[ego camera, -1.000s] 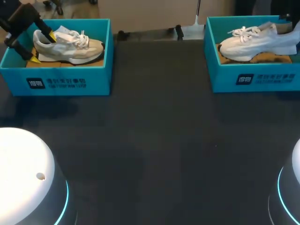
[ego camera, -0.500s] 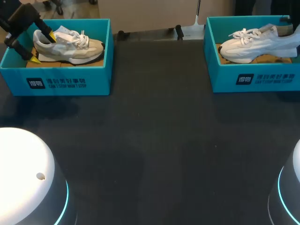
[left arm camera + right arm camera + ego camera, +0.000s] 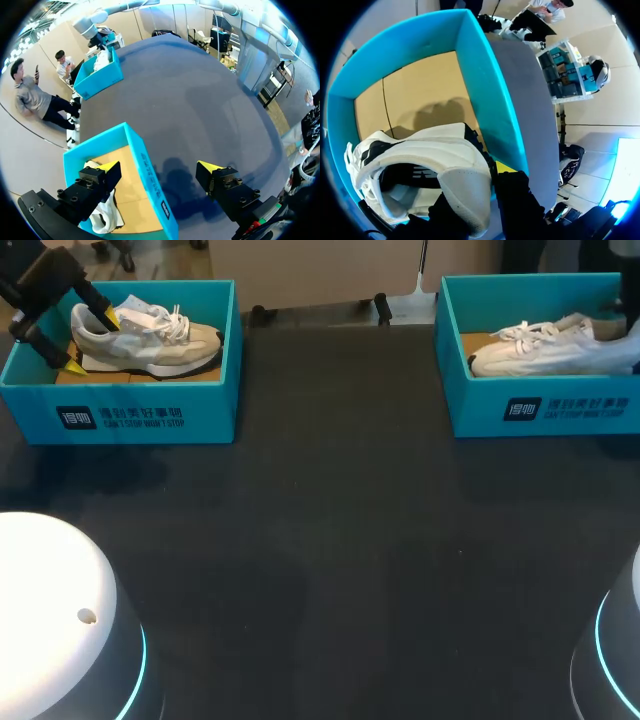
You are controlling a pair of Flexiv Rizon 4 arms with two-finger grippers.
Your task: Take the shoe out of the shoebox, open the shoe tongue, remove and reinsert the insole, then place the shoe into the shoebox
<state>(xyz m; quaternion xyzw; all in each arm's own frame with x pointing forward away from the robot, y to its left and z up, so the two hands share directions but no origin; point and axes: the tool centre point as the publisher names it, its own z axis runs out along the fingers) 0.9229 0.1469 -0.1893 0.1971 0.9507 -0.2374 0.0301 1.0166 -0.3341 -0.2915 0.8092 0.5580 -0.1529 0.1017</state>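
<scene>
Two teal shoeboxes stand across the dark tabletop (image 3: 330,540). Inside the right shoebox (image 3: 540,410) lies the white shoe (image 3: 540,352), its heel collar pinched by the right end effector (image 3: 480,185), a hold that suits carrying. Well left of that box, the left end effector (image 3: 157,167) hangs spread astride the left shoebox (image 3: 150,415) wall, beside a beige shoe (image 3: 150,340).

in the right wrist view the right hand (image 3: 485,192) shows only one yellow sliver; the heel of the right shoe (image 3: 420,165) covers the rest. in the head view that hand is partly in sight and the shoe's heel runs past the picture's edge. there the left hand (image 3: 88,343) crosses the collar of the left shoe (image 3: 150,340); the left wrist view shows a good part of it behind one finger (image 3: 90,192).
</scene>
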